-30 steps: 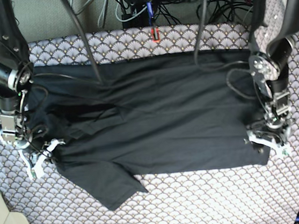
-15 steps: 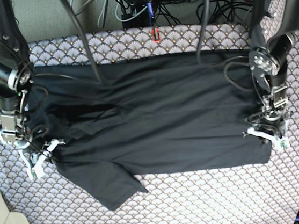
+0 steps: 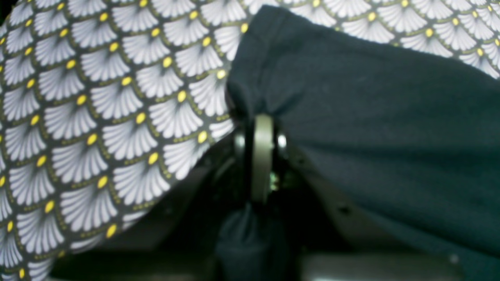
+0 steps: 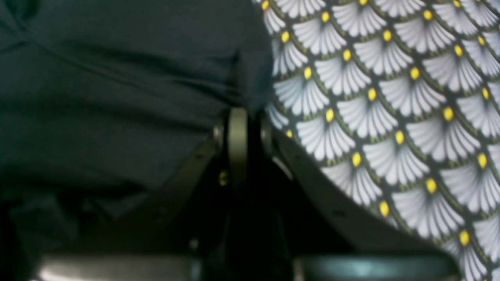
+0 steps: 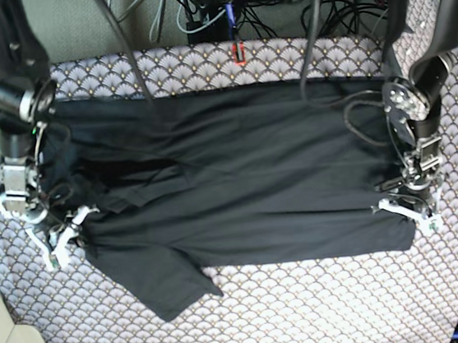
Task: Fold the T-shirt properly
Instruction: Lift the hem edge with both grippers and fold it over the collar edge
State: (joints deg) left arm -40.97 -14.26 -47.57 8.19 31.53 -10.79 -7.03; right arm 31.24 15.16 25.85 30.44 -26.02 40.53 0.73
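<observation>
The patterned table cover (image 5: 254, 318), grey fan scales with yellow dots, lies under everything. Spread across it between the two grippers is the T-shirt (image 5: 247, 186), dark charcoal, mostly flat with shallow creases, one sleeve (image 5: 163, 282) splayed out toward the near edge just inward of the right gripper. The left gripper (image 5: 410, 211) has its jaws pressed together on the T-shirt's hem corner, cloth bunched and puckered right at its tips. The right gripper (image 5: 61, 239) is likewise clamped on the T-shirt's edge, fabric gathered at its fingertips beside bare cover.
</observation>
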